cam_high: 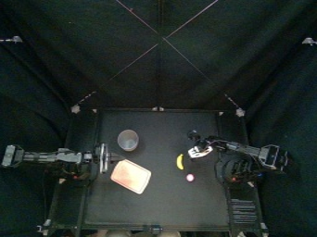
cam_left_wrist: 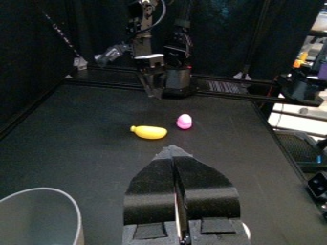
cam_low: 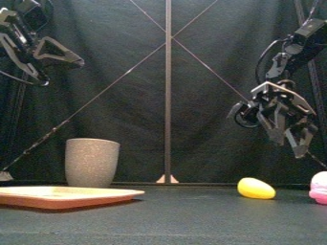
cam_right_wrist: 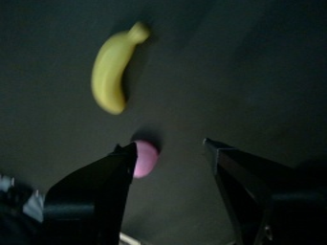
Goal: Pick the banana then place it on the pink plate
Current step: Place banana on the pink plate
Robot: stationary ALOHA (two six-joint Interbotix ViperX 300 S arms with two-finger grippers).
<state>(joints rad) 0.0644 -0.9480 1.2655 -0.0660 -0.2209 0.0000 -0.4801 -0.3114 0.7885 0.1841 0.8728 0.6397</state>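
Broadly, the black bench (cam_high: pixel 173 205) carries four things, and the two arms split it between them. The left arm rests at the bench's left edge, its left tool (cam_left_wrist: pixel 181 165) pressed closed on nothing, probably parked there to leave room. The right arm reaches in from the right with the right tool (cam_right_wrist: pixel 167 144) spread wide and empty, raised off the bench. I judge this a hover before the descent.

The flat pink tray (cam_high: pixel 130 175) lies front-left, bare and ready as the target. Behind it stands the tall grey speckled cup (cam_high: pixel 128 140). The yellow banana (cam_high: pixel 177 162) lies flat near the bench's middle, between the tray and the right tool and apart from both. From the right wrist it sits ahead of the open jaws, off to one side. A small pink toy (cam_high: pixel 191 177) lies just beside the banana, close under one jaw, so it could get nudged.
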